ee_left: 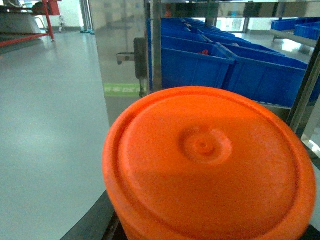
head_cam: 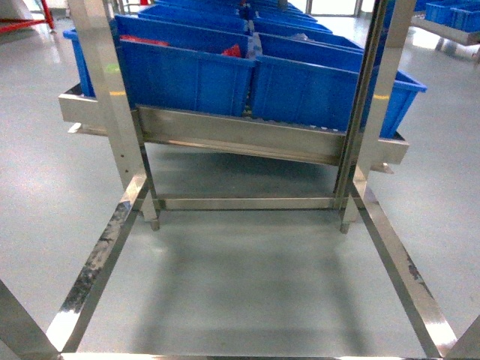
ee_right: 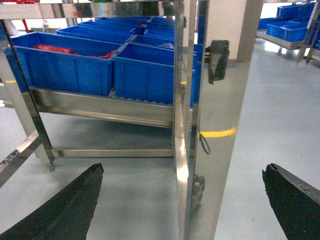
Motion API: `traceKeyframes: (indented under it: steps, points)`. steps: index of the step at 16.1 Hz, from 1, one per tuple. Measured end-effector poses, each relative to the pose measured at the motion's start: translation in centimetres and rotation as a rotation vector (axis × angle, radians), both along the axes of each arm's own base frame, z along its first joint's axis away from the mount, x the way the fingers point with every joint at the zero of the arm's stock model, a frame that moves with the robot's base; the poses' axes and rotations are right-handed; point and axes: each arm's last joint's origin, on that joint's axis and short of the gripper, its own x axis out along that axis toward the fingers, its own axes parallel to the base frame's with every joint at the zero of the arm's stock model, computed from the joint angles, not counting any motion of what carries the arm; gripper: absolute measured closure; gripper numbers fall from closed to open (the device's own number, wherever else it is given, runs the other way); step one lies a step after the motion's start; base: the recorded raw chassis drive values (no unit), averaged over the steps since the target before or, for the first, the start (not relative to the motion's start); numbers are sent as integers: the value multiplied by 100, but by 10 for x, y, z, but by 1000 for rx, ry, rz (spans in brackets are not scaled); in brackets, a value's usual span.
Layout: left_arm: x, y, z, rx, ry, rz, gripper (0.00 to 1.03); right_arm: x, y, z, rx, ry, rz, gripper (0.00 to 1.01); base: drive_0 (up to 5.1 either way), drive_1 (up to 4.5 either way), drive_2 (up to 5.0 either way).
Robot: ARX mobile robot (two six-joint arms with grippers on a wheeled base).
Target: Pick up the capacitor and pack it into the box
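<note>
Two right fingers (ee_right: pixel 65 210) spread wide, nothing between; steel rack post (ee_right: pixel 186 125) just ahead. Left fingers partly hidden behind orange round object, holding it. Likely carrying it before packing.

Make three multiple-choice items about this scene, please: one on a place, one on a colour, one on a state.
1. Where do the blue bins stand?
A. On the floor
B. On the steel rack
C. On a wooden table

2. Which colour has the round object that fills the left wrist view?
A. Orange
B. Green
C. White

3. In which state is the right gripper?
A. Shut on a capacitor
B. Open and empty
C. Shut on nothing

Answers:
1 B: the bins sit in rows on the rack's shelf, above the floor.
2 A: its whole ridged top is orange.
3 B: its two dark tips stand far apart at the bottom corners, with nothing between them but the rack's post behind.
</note>
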Motion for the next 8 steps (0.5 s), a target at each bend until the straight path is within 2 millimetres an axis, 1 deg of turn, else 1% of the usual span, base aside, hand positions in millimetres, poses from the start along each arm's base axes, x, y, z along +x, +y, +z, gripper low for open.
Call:
traceKeyframes:
  steps: [1,8]
  points:
    - [0,0,0,0,0,0,59,0,0,0,0,0,0,3,0,0,0]
    - [0,0,0,0,-1,1,59,0,0,0,0,3,0,3,-491,254,254]
